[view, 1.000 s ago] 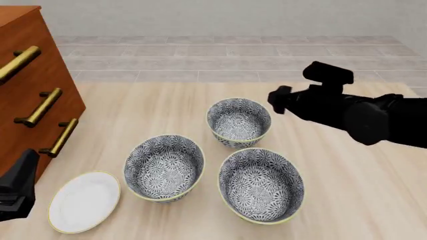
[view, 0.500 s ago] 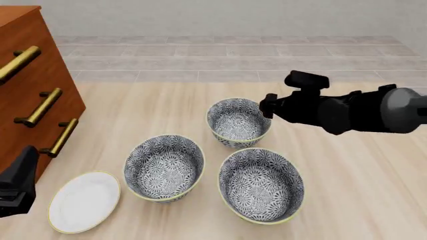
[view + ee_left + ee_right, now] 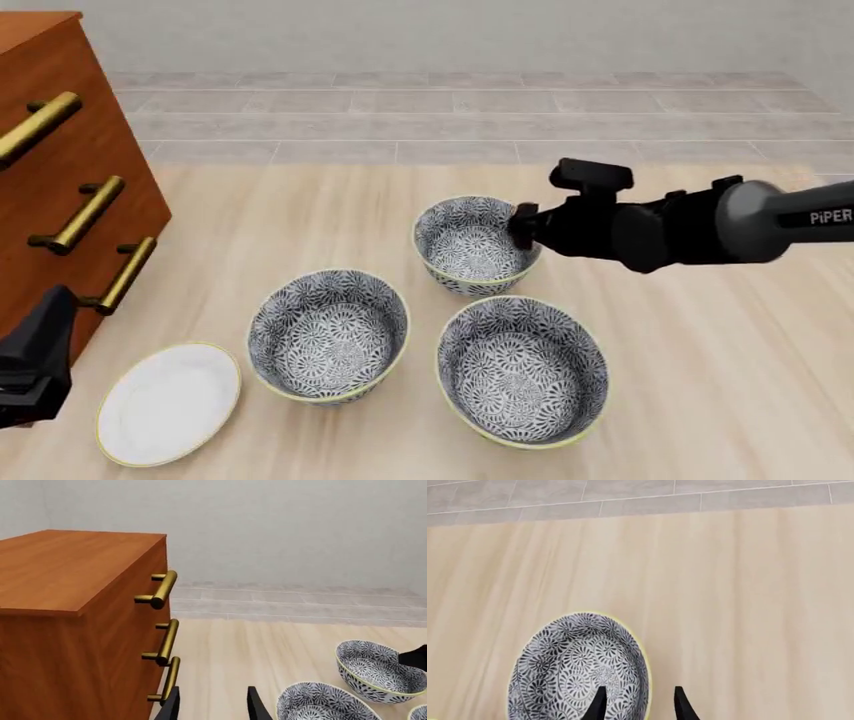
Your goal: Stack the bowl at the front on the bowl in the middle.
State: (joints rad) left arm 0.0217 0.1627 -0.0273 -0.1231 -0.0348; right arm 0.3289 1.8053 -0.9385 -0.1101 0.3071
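Three alike floral bowls stand on the table. The bowl at the front [image 3: 475, 243] [image 3: 577, 672] [image 3: 379, 671] is the one farthest forward from the arms. The bowl in the middle [image 3: 328, 333] [image 3: 323, 703] stands nearer and to the left. My right gripper [image 3: 522, 228] [image 3: 639, 705] is open at the front bowl's right rim, one finger over the inside and one outside. Beside the cabinet at the near left, my left gripper [image 3: 47, 340] [image 3: 212, 709] is open and holds nothing.
A third floral bowl [image 3: 523, 368] stands nearest, to the right of the middle one. A plain white plate [image 3: 170, 403] lies at the near left. A wooden drawer cabinet [image 3: 60, 150] [image 3: 73, 605] with brass handles fills the left side.
My right arm has moved left and down, bringing its open gripper from beside the front bowl to that bowl's right rim. The left arm and the bowls have stayed put.
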